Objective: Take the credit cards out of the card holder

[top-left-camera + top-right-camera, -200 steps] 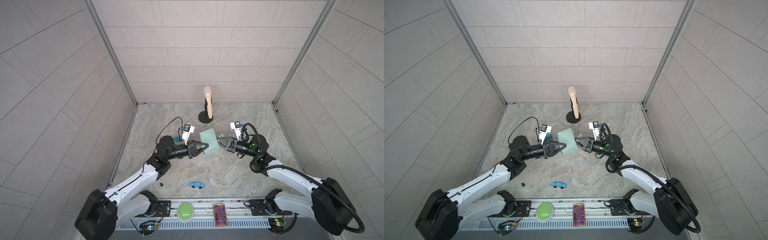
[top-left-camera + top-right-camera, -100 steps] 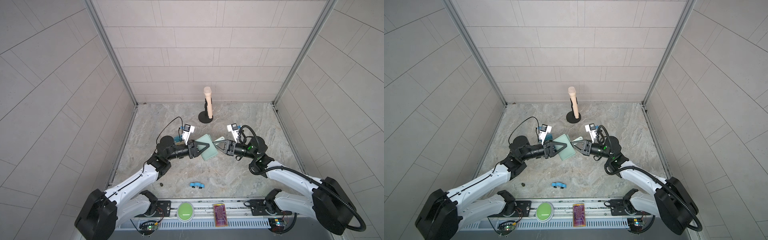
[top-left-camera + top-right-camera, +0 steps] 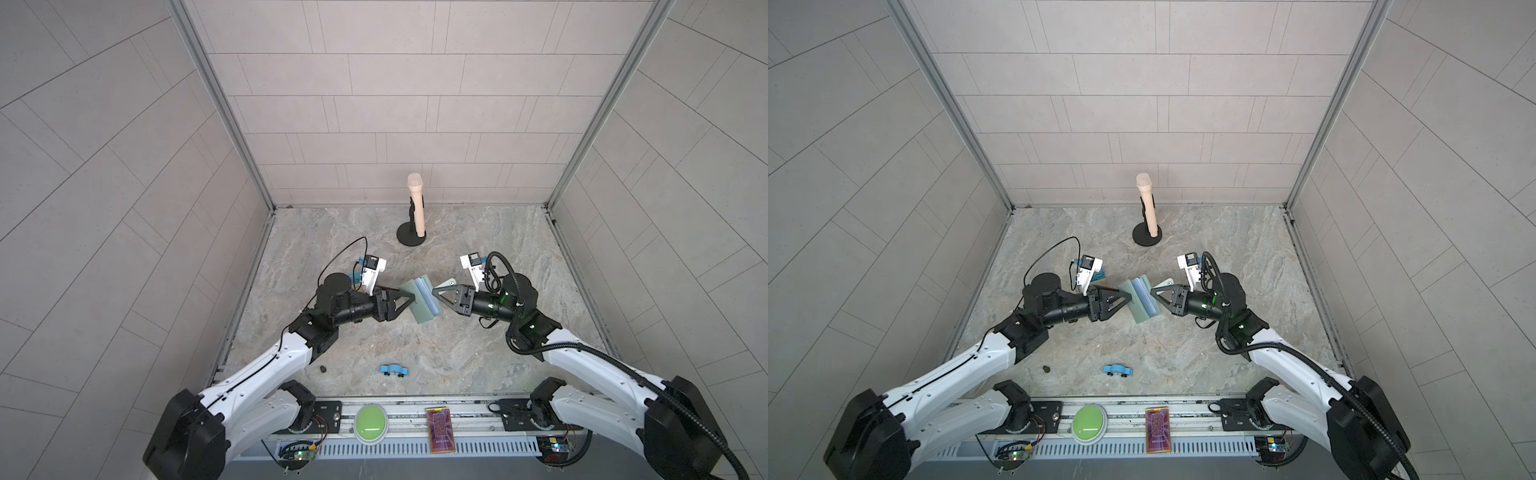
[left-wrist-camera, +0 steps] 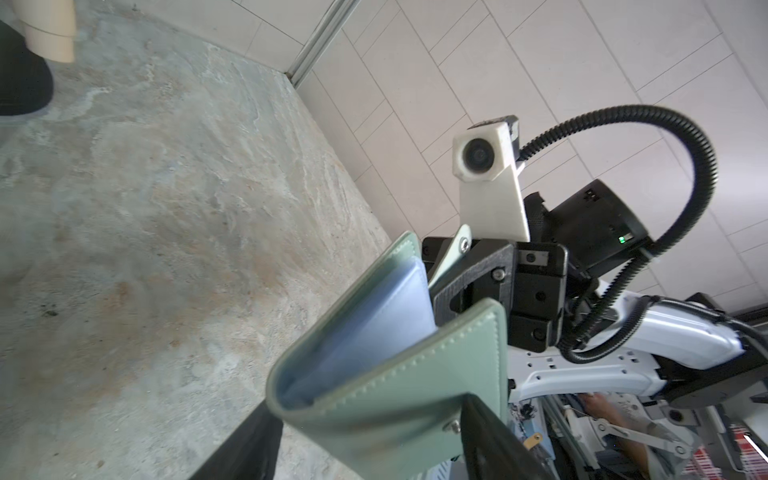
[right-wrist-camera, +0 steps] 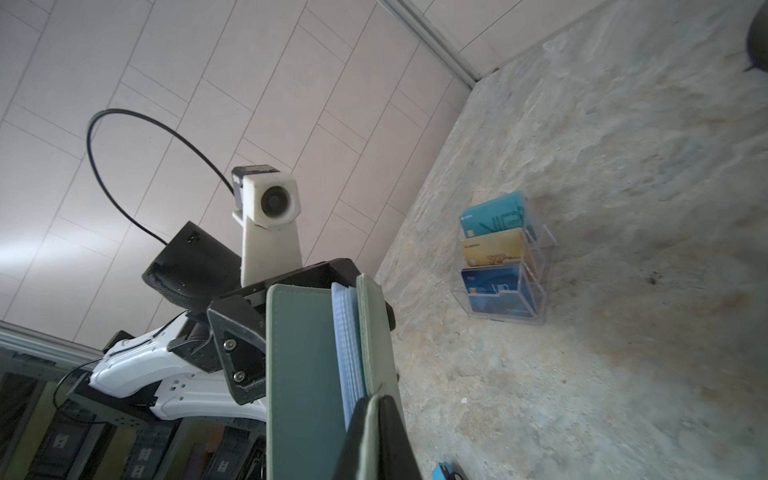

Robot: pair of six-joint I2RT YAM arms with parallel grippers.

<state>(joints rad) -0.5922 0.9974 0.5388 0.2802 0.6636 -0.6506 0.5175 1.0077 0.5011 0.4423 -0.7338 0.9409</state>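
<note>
Card holder [image 3: 419, 302] is hanging mid-air over the table [image 3: 457, 353], looking light and floppy. Right gripper [image 5: 374, 415] is pinching one soft cover; left gripper [image 4: 368, 403] is standing spread around the spine. Credit cards [image 5: 347, 353] are looking thin, slick: pinch exposed edges

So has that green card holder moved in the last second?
Yes. In a top view the card holder has shifted slightly away from the microphone stand, toward the near side, and turned more edge-on.

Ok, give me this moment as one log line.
card holder: lifted, ajar | right fingers: shut on one cover | left fingers: open at other cover | credit cards: inside
</note>
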